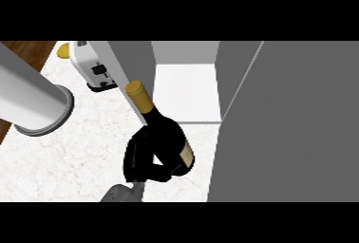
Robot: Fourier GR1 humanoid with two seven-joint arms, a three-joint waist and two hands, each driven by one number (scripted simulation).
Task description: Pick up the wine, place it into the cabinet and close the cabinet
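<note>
left hand (140, 159) grips wine (165, 130) (cabinet (186, 92) open ahead)

The left hand (144, 159) has its fingers (160, 174) curled shut around something dark.

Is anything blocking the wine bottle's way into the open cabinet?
Nothing visible blocks it. The dark glass wine bottle with the gold foil neck, held in the black hand, points toward the grey cabinet's white shelf; its neck top lies close beside the cabinet's left wall.

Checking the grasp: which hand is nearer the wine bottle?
Left. The left hand curls its fingers round the wine bottle; the right hand is out of view.
</note>
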